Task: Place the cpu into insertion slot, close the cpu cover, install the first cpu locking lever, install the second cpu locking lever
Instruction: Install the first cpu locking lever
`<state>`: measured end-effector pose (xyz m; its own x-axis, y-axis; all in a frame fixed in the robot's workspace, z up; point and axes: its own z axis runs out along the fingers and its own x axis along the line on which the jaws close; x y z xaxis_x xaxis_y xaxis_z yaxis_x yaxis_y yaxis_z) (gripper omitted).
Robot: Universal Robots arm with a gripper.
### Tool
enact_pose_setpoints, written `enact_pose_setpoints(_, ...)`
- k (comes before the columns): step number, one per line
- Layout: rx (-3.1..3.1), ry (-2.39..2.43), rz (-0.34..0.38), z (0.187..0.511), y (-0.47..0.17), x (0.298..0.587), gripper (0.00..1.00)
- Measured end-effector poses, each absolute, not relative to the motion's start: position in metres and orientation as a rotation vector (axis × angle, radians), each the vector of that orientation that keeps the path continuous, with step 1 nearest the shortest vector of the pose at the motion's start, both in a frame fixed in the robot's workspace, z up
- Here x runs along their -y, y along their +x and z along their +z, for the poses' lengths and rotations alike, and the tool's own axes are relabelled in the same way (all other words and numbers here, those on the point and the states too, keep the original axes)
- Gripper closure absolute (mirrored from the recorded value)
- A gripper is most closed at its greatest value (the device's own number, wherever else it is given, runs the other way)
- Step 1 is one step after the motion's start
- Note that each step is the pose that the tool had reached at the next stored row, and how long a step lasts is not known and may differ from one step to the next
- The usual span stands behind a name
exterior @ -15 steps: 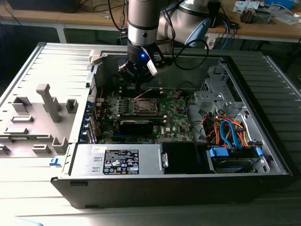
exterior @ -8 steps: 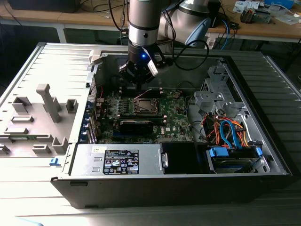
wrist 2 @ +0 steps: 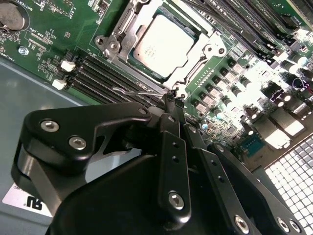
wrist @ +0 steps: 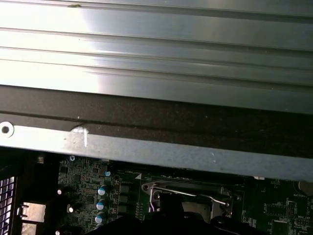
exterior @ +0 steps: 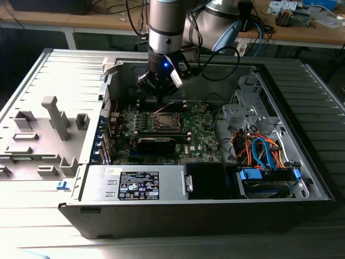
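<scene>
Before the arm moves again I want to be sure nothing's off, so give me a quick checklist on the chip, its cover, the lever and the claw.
1. cpu seated in the insertion slot: ok.
2. cpu cover lying flat around the cpu: ok.
3. Wire locking lever latched down: cannot tell.
4. Claw at the socket's corner, beside the lever: ok.
5. Board around the socket free of loose parts: ok.

Exterior view: high, looking down from off the arm into the open computer case [exterior: 215,208], whole case in frame. Second wrist view: close, looks past the gripper [wrist 2: 173,100] onto the green board [wrist 2: 58,44]. First wrist view: close to the case wall [wrist: 156,147], grazing the same socket area.
</scene>
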<state>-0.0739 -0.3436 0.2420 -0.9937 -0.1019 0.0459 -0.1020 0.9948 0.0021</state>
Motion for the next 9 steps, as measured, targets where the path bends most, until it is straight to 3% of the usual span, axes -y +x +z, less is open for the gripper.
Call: enact_pose_setpoints(9, 3.092, 0.158, 0.000, 0.2406, -0.0712, 0.3436, 0.89)
